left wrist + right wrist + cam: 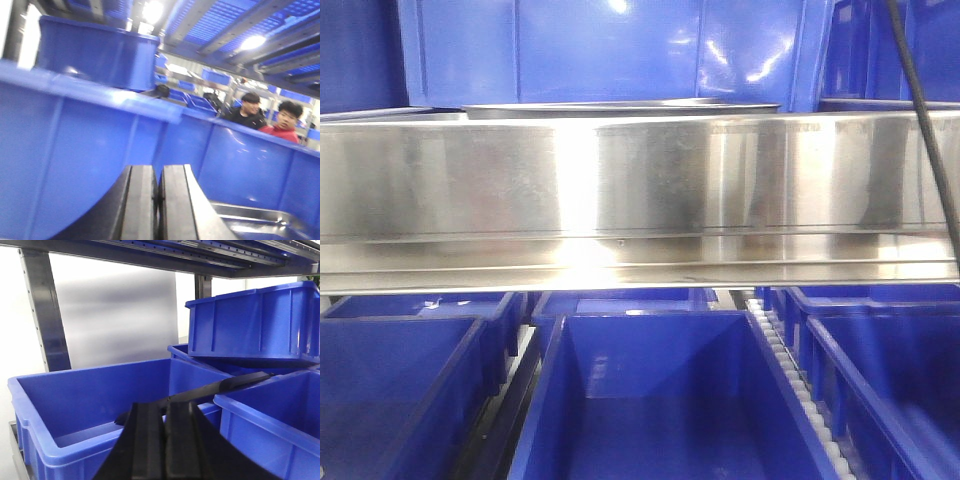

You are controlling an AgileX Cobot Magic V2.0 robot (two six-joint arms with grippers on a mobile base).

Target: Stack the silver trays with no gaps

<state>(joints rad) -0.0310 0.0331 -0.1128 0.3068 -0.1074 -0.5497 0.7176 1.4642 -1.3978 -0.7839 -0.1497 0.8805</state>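
Trays first: from the front camera I see only the thin rim of a silver tray (pixel 620 106) lying flat on the shelf, just above and behind the brushed-steel rail (pixel 640 190), its long axis running left to right across my view. Blue bins (pixel 650 400) fill the level below and more stand behind.

My left hand (pixel 158 205) has its pads pressed together, pinching nothing. In its wrist view a shiny tray corner (pixel 260 220) shows low and to the right of the fingers, just beside a blue bin wall (pixel 75 150); two bystanders (pixel 265 115) stand far behind.

My right hand (pixel 164 440) is likewise pressed together and empty, and its camera shows only blue bins and a black arm link (pixel 210 387), no tray.

I judge the left arm nearer, with the tray below and to its right. Whether a second tray already sits nested there I cannot tell.
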